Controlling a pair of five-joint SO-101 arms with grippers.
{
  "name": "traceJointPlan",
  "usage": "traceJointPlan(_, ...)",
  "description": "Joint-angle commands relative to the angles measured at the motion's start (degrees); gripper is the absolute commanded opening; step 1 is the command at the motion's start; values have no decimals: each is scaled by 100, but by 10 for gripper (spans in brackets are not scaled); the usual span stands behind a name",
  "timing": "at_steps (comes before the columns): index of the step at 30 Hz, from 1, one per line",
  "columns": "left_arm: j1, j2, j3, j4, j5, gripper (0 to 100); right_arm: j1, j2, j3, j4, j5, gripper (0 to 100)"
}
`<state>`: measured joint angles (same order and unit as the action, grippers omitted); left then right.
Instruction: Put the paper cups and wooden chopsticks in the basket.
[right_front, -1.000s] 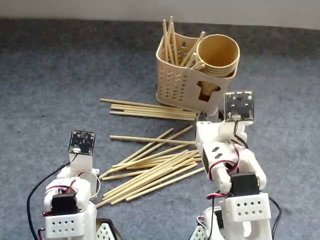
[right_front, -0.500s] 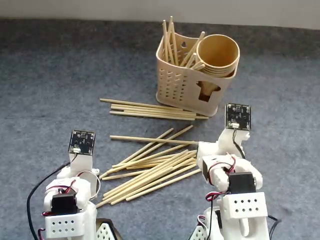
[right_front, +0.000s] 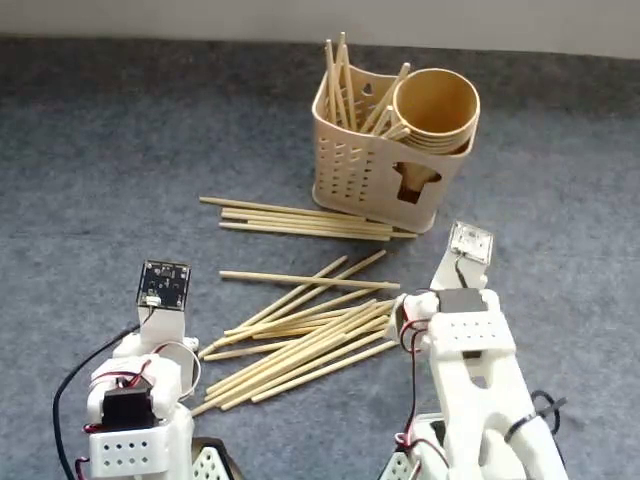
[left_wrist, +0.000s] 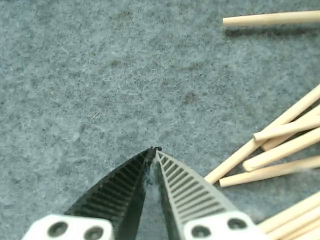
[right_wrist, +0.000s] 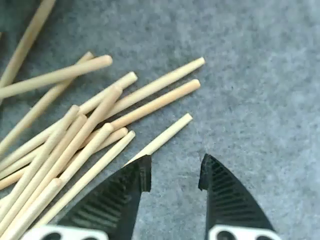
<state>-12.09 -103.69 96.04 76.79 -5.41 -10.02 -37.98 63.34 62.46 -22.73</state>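
- Pulling back from the basket (right_front: 350, 170), the right arm (right_front: 465, 335) is now over the near end of the loose pile of wooden chopsticks (right_front: 300, 335). One second ago its wrist was just beside the basket wall.
- The right claw (right_wrist: 175, 172) is empty. Its jaws stand apart at a middle width above the grey desk (right_front: 120, 150), just beside the tips of the nearest sticks and not touching any.
- The left claw (left_wrist: 154, 150) keeps its place during this time. Its jaws are closed with nothing between them, and the tip is over bare desk near the other end of the pile.
- The paper cups (right_front: 437, 100) sit nested in one corner of the basket. The upright sticks (right_front: 340, 70) stand beside them inside, so the cups seem done.
- Many sticks lie on the desk: the pile between the two arms, and a small row (right_front: 300, 220) just in front of the basket.
- In my judgement one delivery is finished and the right arm comes back for the next stick. Much of the chopstick work is still left.
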Motion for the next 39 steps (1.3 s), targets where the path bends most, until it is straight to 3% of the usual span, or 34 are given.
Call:
traceJointPlan(1,-40,-48,110,9,-18,24,48,541,-576,22,-440,166)
traceJointPlan(8,-40,-48,110,9,-18,24,57,971,-927,-84,-826,166)
traceJointPlan(14,-40,-48,110,9,-18,24,75,1464,-910,-848,-818,166)
traceJointPlan(21,-40,-48,110,9,-18,24,75,2211,-945,-901,-844,162)
traceJointPlan(28,-40,-48,110,9,-18,24,101,2413,-945,-866,-791,2)
traceJointPlan(35,-40,-48,110,9,-18,24,681,2404,-954,-857,-334,5)
traceJointPlan(39,-40,-48,110,9,-18,24,804,2404,-1007,-268,-149,5)
